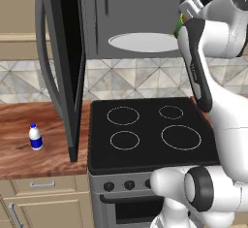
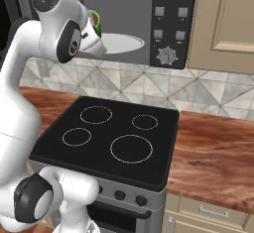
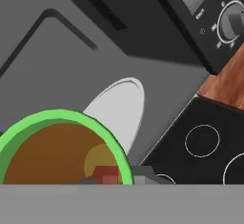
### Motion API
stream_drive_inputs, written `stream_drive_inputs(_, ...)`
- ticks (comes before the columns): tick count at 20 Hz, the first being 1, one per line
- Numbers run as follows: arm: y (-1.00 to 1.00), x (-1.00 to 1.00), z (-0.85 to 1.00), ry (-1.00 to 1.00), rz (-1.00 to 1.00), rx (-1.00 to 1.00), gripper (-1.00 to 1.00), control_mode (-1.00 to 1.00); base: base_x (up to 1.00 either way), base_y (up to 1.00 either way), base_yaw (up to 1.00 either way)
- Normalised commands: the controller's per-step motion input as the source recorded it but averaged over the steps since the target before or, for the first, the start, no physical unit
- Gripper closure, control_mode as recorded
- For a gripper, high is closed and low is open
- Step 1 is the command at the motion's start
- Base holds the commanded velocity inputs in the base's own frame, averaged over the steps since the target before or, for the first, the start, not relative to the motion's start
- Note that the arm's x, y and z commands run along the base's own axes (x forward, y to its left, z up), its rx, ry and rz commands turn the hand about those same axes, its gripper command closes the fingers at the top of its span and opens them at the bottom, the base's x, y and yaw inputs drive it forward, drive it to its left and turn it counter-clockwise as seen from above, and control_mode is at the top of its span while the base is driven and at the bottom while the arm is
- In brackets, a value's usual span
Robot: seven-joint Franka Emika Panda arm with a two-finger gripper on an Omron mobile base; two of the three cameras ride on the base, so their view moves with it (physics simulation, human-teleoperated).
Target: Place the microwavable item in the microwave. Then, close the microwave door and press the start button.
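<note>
The microwavable item, a small green cup [image 3: 62, 147] with brownish contents, hangs in the air at the right front of the microwave's [image 1: 140, 4] open cavity, a little above the white round turntable [image 1: 143, 42]. My gripper [image 1: 184, 21] is shut on the cup [image 1: 178, 27], and the hand hides most of it in both base views; a green sliver of the cup [image 2: 95, 21] shows beside the wrist. The microwave door [image 1: 63, 67] stands swung wide open to the left. The control panel with its knob [image 2: 167, 55] is on the microwave's right.
A black stove top [image 1: 150, 130] with several burner rings lies below the microwave. A white bottle with a blue label [image 1: 35, 137] stands on the wooden counter [image 1: 29, 159] at the left, to the left of the open door. More wooden counter [image 2: 218, 162] extends to the right.
</note>
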Motion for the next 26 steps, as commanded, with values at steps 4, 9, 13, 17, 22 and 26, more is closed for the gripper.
stream_drive_inputs(4, 0.00, 0.27, -0.76, 0.00, 0.10, 0.00, 1.00, -1.00, 0.00, 0.00, 0.00)
stream_drive_inputs(9, 0.05, 0.13, -0.35, 0.00, 0.04, -0.01, 1.00, -1.00, 0.00, 0.00, 0.00)
stream_drive_inputs(13, 0.04, 0.01, -0.06, 0.04, 0.00, -0.02, 1.00, -1.00, 0.00, 0.00, 0.00)
stream_drive_inputs(17, 0.00, 0.11, -0.01, 0.00, 0.00, 0.00, 1.00, -1.00, 0.00, 0.00, 0.00)
stream_drive_inputs(22, 0.08, 0.32, -0.03, 0.00, 0.00, 0.00, 1.00, -1.00, 0.00, 0.00, 0.00)
stream_drive_inputs(26, 0.12, 0.47, -0.16, 0.02, 0.00, 0.00, 1.00, -1.00, 0.00, 0.00, 0.00)
